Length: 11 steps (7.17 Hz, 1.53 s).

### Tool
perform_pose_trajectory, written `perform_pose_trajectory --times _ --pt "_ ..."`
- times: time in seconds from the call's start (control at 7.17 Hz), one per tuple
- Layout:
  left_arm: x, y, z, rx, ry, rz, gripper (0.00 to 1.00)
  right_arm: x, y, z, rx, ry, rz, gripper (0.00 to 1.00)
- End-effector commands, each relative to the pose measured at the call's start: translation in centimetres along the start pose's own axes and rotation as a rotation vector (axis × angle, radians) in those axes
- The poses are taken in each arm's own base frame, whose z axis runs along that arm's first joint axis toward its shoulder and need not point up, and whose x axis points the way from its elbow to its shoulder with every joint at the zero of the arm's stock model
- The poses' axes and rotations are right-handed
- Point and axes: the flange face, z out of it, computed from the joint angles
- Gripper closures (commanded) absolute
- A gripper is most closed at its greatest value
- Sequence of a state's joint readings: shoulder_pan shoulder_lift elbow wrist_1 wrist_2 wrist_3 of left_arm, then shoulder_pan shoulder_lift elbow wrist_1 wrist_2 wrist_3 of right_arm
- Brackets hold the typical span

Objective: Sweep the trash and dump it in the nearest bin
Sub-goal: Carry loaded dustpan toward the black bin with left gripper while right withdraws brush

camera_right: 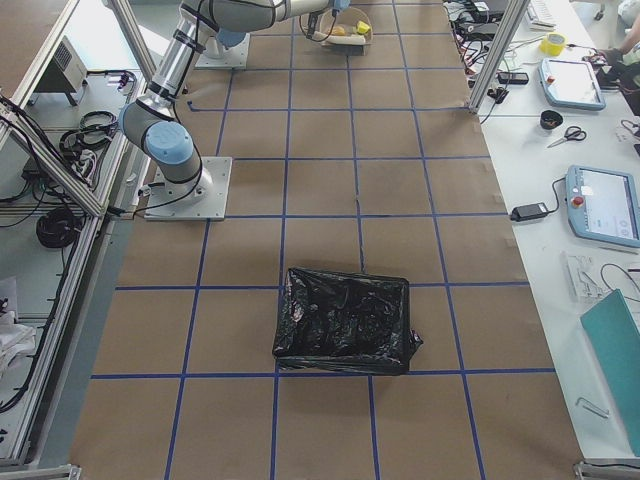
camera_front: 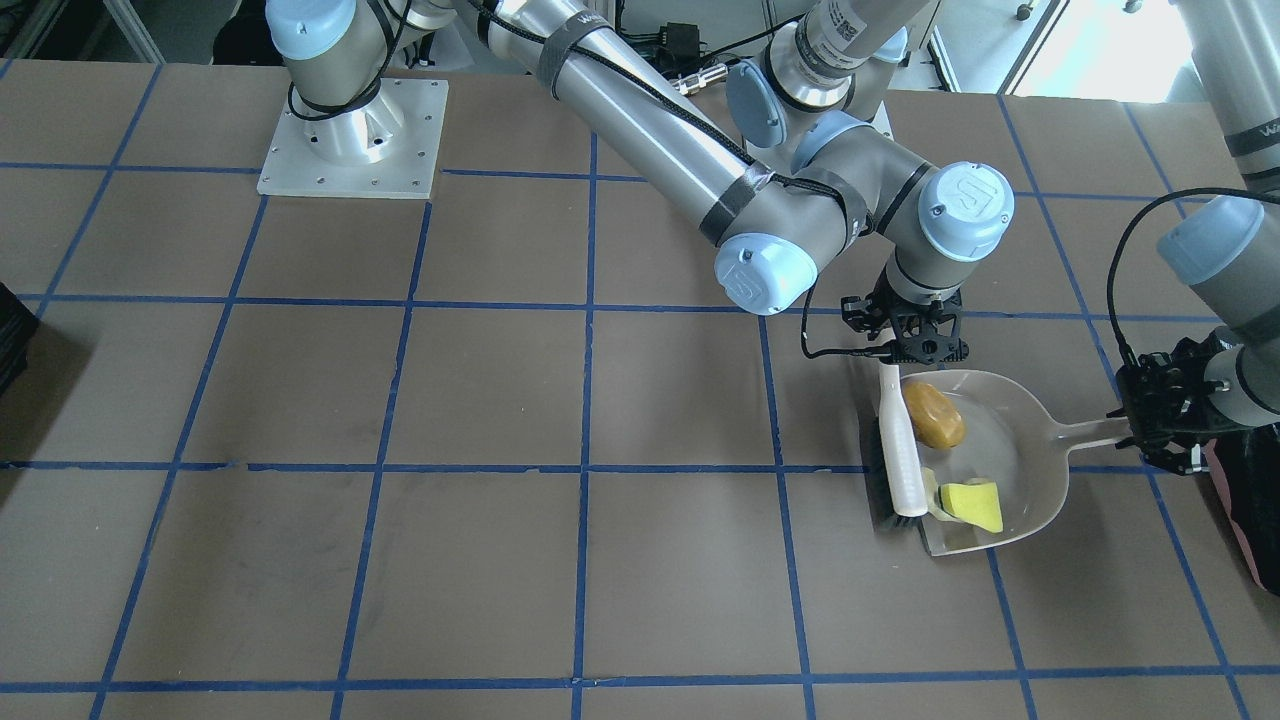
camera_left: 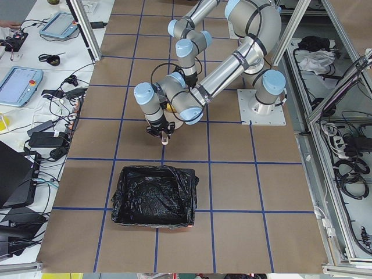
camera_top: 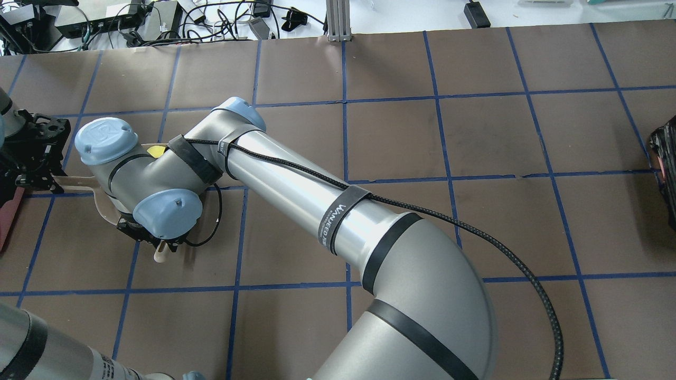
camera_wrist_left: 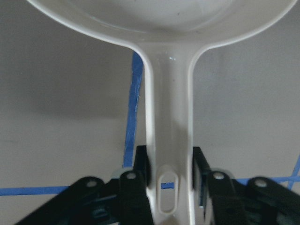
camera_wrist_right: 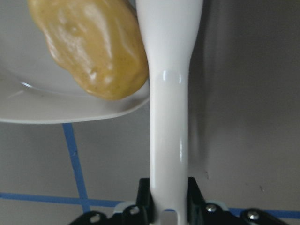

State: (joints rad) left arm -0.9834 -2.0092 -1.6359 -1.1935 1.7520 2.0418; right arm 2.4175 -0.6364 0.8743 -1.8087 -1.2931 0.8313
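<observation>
Glossy potato-like lump (camera_front: 935, 415), smooth plastic dustpan (camera_front: 1022, 440)

Glossy plastic brush handle (camera_wrist_right: 168, 117), smooth plastic dustpan (camera_front: 1010, 440), crinkly shiny bag (camera_left: 154, 195)

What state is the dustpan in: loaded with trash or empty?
Loaded. The golden-brown lump and yellow-green wedge lie inside the dustpan, beside the brush.
</observation>
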Motion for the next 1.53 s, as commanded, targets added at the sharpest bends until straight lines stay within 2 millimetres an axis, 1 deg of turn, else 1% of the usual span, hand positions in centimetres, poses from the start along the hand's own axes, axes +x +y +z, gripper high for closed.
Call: perform_pose_trajectory --times 0.0,0.14,0.28,0.42,0.56,0.7,0.84,0.98,1.12,1.26,1.4 --pt "0.0 -0.2 0.1 0.004 0.001 -0.015 1.00 -0.8 -0.5 0.7 -0.013 -0.058 -0.244 1.00" --pt "0.0 -0.2 0.1 0.002 0.001 -0.015 1.00 -0.2 -0.3 0.4 -0.013 -0.032 -0.238 1.00" --pt "0.0 -0.2 0.1 0.003 -0.001 -0.014 1.00 0.8 -0.1 0.0 -0.034 0.033 -0.201 1.00" --pt "-0.1 -0.3 0.1 0.007 -0.003 -0.014 1.00 1.7 0.3 -2.2 -0.028 0.085 -0.098 1.00" --pt "-0.1 -0.5 0.0 0.026 -0.012 -0.011 1.00 2.9 0.9 -4.8 -0.025 0.114 -0.012 1.00" --pt "-0.1 -0.3 -0.3 0.022 -0.018 -0.003 1.00 4.9 1.6 -6.7 -0.040 0.128 0.025 1.00" --pt "-0.1 0.1 -0.9 0.022 -0.032 -0.008 1.00 7.7 2.8 -7.1 -0.057 0.153 0.083 1.00" --pt "0.1 0.3 -2.0 0.069 -0.074 -0.023 1.00 11.5 3.8 -7.5 -0.038 0.180 0.100 1.00" --pt "0.7 2.6 -2.1 0.111 -0.099 -0.069 1.00 16.0 4.8 -7.2 -0.022 0.177 0.094 1.00" --pt "1.2 4.4 -1.9 0.152 -0.117 -0.104 1.00 20.3 6.4 -7.1 0.018 0.138 0.049 1.00" --pt "1.9 6.2 -1.5 0.167 -0.114 -0.145 1.00 24.3 8.2 -7.3 0.021 0.130 0.041 1.00"
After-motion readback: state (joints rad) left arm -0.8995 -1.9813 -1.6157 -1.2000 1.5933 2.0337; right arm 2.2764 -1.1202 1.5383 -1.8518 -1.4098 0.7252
